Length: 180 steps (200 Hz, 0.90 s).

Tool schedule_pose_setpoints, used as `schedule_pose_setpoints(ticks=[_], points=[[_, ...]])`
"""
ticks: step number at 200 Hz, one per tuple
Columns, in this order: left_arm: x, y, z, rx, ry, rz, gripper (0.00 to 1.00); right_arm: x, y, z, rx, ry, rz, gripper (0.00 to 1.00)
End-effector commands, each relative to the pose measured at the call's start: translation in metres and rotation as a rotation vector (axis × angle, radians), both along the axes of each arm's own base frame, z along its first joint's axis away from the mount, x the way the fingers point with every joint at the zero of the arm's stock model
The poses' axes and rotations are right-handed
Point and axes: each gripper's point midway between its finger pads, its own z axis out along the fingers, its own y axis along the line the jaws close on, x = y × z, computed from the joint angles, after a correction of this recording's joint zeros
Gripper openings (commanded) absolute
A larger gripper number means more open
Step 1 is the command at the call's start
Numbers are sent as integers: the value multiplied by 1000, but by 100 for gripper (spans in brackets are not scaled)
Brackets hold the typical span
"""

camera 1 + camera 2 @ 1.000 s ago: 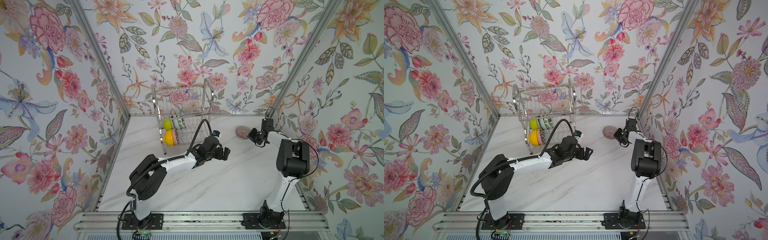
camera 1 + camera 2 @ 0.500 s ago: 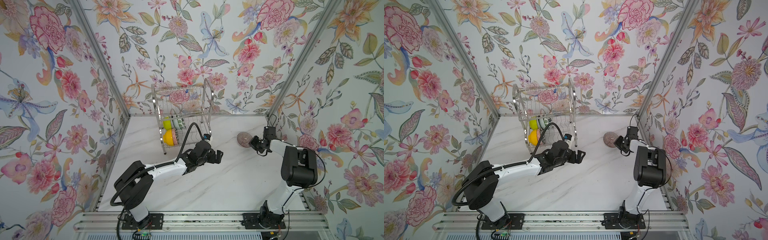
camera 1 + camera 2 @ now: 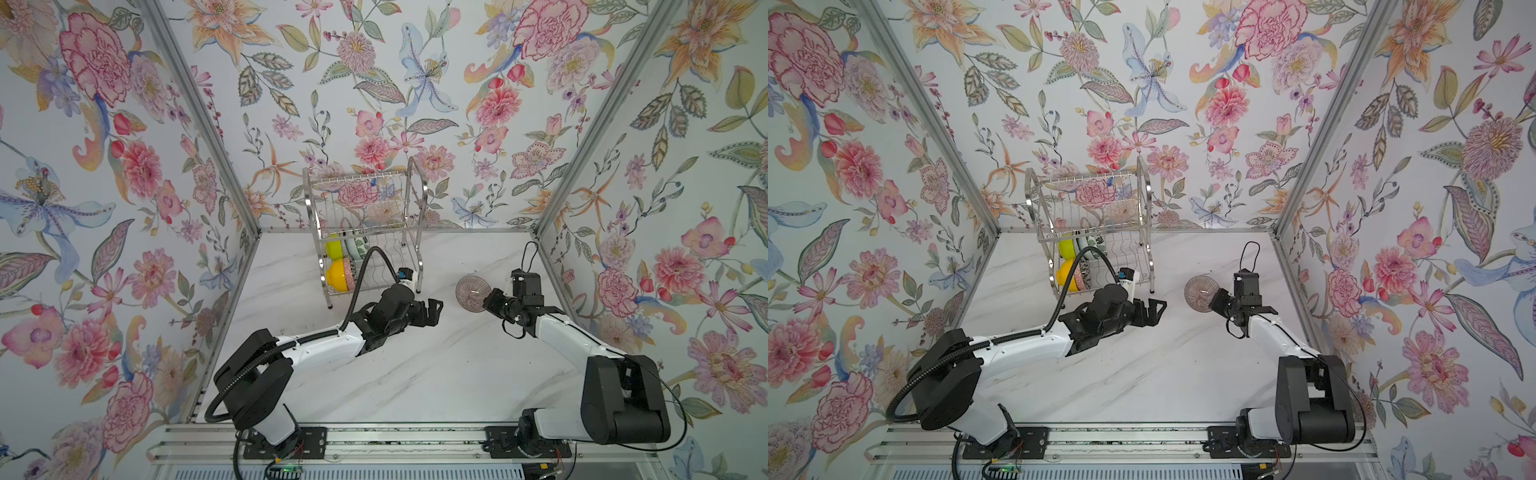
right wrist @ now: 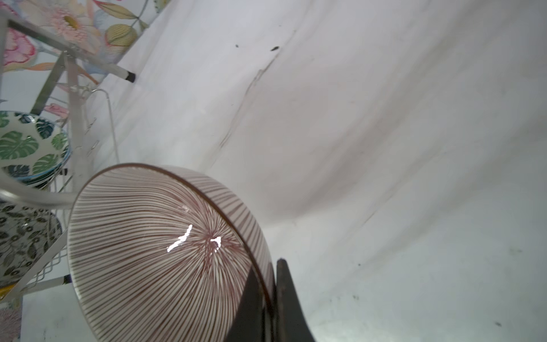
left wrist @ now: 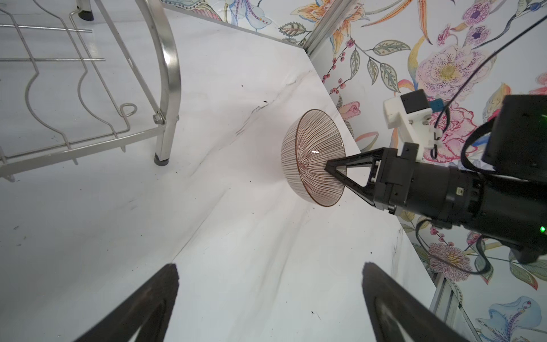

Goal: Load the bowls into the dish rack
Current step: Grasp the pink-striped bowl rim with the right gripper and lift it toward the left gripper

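My right gripper (image 3: 490,299) (image 4: 270,266) is shut on the rim of the pinkish ribbed bowl (image 3: 471,293) (image 3: 1200,293) (image 5: 310,160) (image 4: 154,251). It holds the bowl on edge just above the marble table, right of the dish rack (image 3: 415,187) (image 3: 1144,187) (image 5: 170,74). The left gripper (image 3: 434,309) (image 3: 1156,309) (image 5: 269,266) is open and empty, a short way left of that bowl and facing it. In the rack stand a lime green bowl (image 3: 334,248), a yellow bowl (image 3: 337,276), a leaf-patterned bowl (image 4: 26,145) and a black-and-white floral bowl (image 4: 23,237).
Flowered walls enclose the table (image 3: 415,374) on three sides; the right wall (image 3: 602,270) is close behind my right gripper. The rack's right-hand slots (image 3: 395,257) hold nothing. The arm bases sit on a rail (image 3: 395,440) at the front edge.
The right gripper closed fully on the ribbed bowl and brought it forward and leftward, away from the back corner. The left gripper drew back a little to the left, still open.
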Motion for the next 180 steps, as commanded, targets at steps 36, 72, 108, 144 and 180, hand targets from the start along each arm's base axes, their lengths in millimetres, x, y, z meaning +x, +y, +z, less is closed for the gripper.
schedule_pose_setpoints(ticks=[36, 72, 108, 144, 180], points=[[1, -5, 7, -54, 11, 8, 97, -1, 50, 50, -48, -191, 81, 0], [1, 3, 4, -37, 5, 38, 85, -5, 73, 66, -74, -240, 123, 0], [3, 10, -1, -21, 10, 69, 67, -11, 95, 93, -66, -329, 160, 0], [6, 14, 0, -15, 0, 91, 45, -13, 110, 109, -67, -372, 184, 0], [9, 16, 1, -7, -9, 103, 28, -20, 127, 118, -66, -422, 202, 0]])
